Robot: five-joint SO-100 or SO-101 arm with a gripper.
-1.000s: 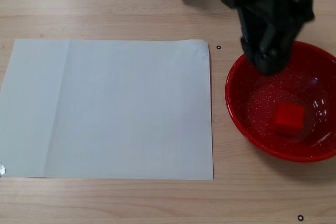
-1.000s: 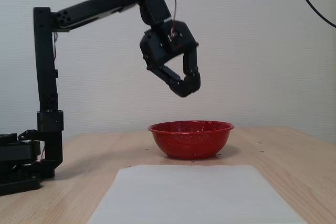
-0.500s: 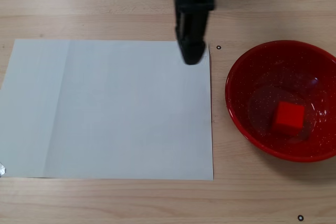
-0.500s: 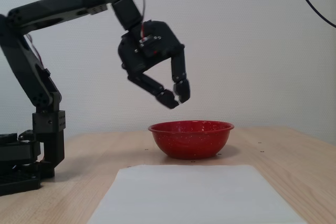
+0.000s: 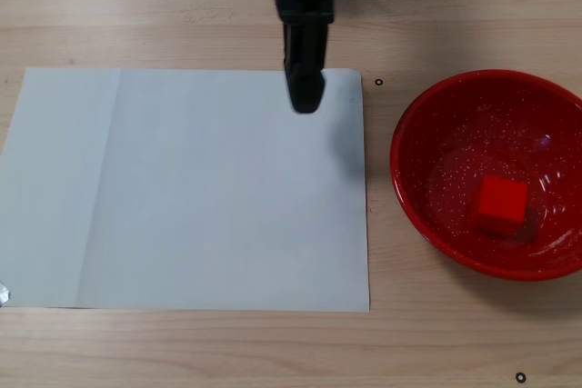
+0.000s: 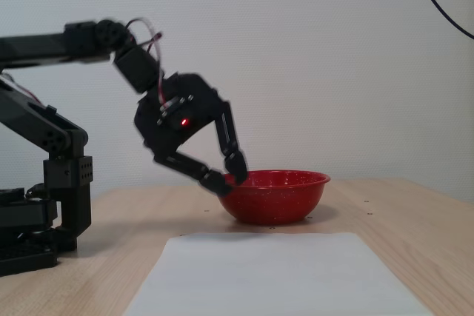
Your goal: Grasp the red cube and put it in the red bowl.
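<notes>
The gripper (image 6: 227, 180) hangs empty in the air, fingertips nearly together and pointing down, on an arm (image 6: 52, 44) reaching out level from its base. It sits above the top edge of the paper (image 5: 191, 188), beside the bowl (image 5: 414, 197). The red cube (image 5: 502, 203) lies inside that bowl.

One red cube (image 5: 502, 201), one red bowl (image 5: 427, 215), one white sheet of paper (image 5: 182, 188), one black robot arm (image 6: 81, 42) with one gripper (image 6: 229, 180), two small black ring marks (image 5: 379, 83) on one wooden table (image 5: 182, 6), one black cable (image 6: 444, 9)
</notes>
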